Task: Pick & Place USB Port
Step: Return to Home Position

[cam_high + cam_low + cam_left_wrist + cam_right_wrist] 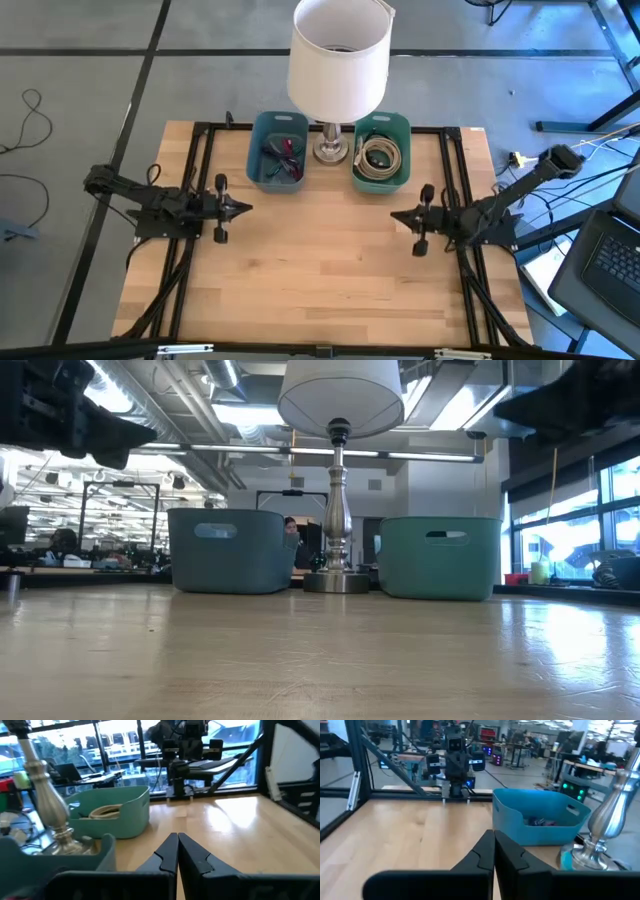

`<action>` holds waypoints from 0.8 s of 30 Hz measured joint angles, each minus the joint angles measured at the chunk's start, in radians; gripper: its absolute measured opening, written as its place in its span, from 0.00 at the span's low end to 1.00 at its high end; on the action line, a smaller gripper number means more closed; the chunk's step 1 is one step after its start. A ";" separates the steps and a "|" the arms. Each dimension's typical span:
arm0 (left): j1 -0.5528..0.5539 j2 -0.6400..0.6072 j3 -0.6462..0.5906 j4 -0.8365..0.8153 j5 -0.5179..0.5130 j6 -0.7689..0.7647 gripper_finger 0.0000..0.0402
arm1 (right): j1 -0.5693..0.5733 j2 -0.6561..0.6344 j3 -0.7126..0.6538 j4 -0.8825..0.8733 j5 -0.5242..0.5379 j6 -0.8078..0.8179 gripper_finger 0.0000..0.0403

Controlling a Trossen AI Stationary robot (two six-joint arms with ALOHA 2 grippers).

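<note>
Two bins stand at the table's far edge, on either side of a lamp. The blue bin (277,150) holds dark and red cables or parts (283,158). The green bin (381,152) holds a coiled beige cable (380,158). No single USB port can be told apart. My left gripper (247,209) hovers shut near the table's left side, pointing right. My right gripper (394,217) hovers shut near the right side, pointing left. In the wrist views the left fingers (177,840) and the right fingers (494,836) meet at their tips above bare wood.
A lamp with a white shade (338,55) and a silver base (330,150) stands between the bins. A black frame (205,135) runs along the table's sides. The wooden middle of the table (320,250) lies between the grippers. A laptop (610,260) sits off the table's right.
</note>
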 joint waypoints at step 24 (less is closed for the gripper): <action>0.554 0.000 0.000 -0.006 0.556 0.026 0.01 | -0.455 -0.609 -0.084 -0.499 -0.482 0.032 0.02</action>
